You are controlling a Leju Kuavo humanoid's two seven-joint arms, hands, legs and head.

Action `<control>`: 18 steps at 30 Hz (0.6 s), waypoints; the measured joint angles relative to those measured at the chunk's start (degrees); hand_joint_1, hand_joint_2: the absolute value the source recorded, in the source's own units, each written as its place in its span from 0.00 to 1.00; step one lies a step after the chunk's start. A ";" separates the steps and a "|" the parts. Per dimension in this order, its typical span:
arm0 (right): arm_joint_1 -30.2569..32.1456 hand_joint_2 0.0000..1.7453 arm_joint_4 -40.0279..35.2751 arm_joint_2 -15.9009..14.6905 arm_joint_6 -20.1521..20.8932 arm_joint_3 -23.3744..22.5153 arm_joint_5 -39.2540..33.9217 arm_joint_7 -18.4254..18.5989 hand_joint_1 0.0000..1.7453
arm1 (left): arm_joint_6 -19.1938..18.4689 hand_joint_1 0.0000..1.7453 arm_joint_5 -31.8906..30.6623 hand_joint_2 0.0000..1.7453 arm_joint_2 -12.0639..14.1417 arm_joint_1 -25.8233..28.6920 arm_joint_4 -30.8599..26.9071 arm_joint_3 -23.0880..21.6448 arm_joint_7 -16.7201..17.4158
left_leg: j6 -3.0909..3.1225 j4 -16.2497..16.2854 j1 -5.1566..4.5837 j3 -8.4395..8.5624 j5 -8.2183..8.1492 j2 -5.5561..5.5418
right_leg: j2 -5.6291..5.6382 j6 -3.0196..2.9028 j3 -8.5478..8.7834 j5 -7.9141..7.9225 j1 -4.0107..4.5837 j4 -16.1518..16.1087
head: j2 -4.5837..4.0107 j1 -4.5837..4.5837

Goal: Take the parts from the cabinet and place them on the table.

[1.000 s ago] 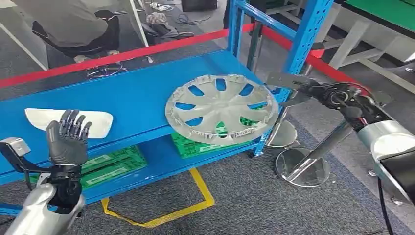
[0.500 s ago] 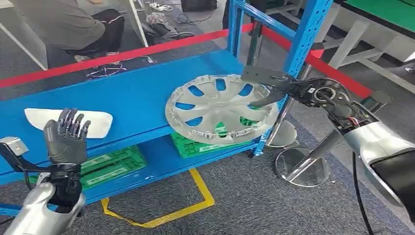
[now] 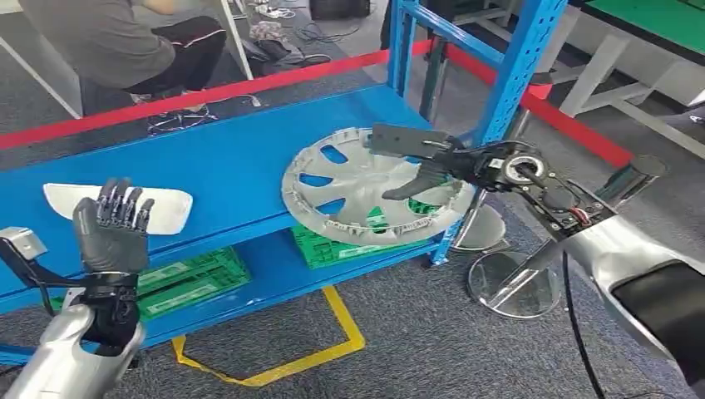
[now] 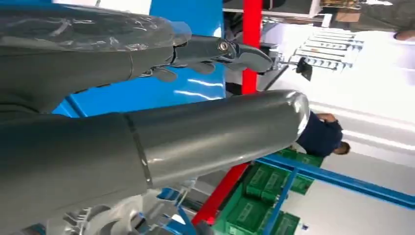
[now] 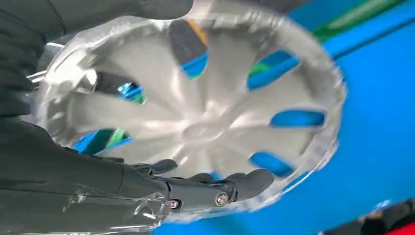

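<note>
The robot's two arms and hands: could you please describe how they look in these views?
Both forearms are smooth silver shells. The left hand is dark grey with black segmented fingers, above a black wrist with a small silver box beside it. The right hand is dark grey with a rounded thumb; behind it sits a round black ring-shaped wrist joint with exposed red and black wires, and a thin black cable hangs under that arm.

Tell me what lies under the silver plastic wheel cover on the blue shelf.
Through the silver plastic wheel cover openings, the blue shelf and green crates on the lower level show. Whatever lies beneath its solid spokes is hidden. The right hand reaches over it.
</note>
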 joint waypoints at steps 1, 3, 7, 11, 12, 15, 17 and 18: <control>0.08 1.00 0.00 0.29 0.31 0.40 -0.33 0.20 0.00 | 0.00 0.00 0.00 0.00 -0.07 -0.13 0.00 0.00 -0.02 | 0.00 0.00 0.00 0.00 0.00 0.00 | 0.00 0.00 0.00 0.00 0.01 0.00 | 0.00 -0.02; 0.30 1.00 0.00 0.81 0.68 1.56 -0.90 0.09 0.00 | -0.09 0.00 0.00 0.00 -0.20 -0.38 0.04 0.00 -0.22 | 0.00 0.00 0.00 0.00 0.00 0.00 | 0.00 0.00 0.00 0.00 0.01 0.00 | 0.00 0.00; 0.81 1.00 0.15 1.58 0.57 3.79 -0.74 -1.07 0.00 | -0.24 0.00 0.00 0.00 -0.46 -0.89 0.28 0.00 -0.52 | 0.00 0.00 0.00 0.00 0.00 0.00 | 0.00 0.00 0.00 0.00 0.01 0.00 | 0.00 0.00; 1.34 1.00 0.83 2.08 -0.22 5.77 0.24 -2.66 0.00 | -0.57 0.00 0.04 0.00 -0.68 -1.14 0.44 0.00 -0.61 | 0.00 0.00 0.00 -0.01 0.00 0.00 | 0.00 0.00 0.00 0.00 0.00 -0.02 | 0.00 0.07; 1.47 1.00 1.24 2.19 -0.35 6.32 0.55 -2.99 0.00 | -0.61 0.00 0.07 0.00 -0.81 -1.25 0.52 0.00 -0.63 | 0.00 0.00 0.00 -0.01 0.00 0.01 | 0.00 0.00 0.00 0.00 0.00 -0.03 | 0.00 0.04; 2.07 1.00 2.34 2.39 -0.90 7.75 1.33 -4.07 0.00 | -0.70 0.00 0.42 0.00 -1.03 -1.58 0.87 -0.02 -0.85 | 0.00 0.00 0.00 -0.01 0.00 0.01 | 0.00 0.00 0.00 0.00 0.00 -0.04 | 0.00 0.11; 2.29 1.00 3.04 2.43 -0.98 8.60 1.62 -4.22 0.00 | -0.74 0.00 0.55 0.00 -1.14 -1.72 1.07 -0.02 -0.98 | 0.00 0.00 0.00 -0.01 0.00 0.01 | 0.00 0.00 0.00 0.00 0.00 -0.05 | 0.00 0.07; 2.38 1.00 3.30 2.43 -1.03 8.86 1.66 -4.22 0.00 | -0.74 0.00 0.66 0.00 -1.16 -1.76 1.16 0.00 -1.01 | 0.00 0.00 0.00 -0.01 0.00 0.00 | 0.00 0.00 0.00 0.00 0.00 -0.05 | 0.00 0.09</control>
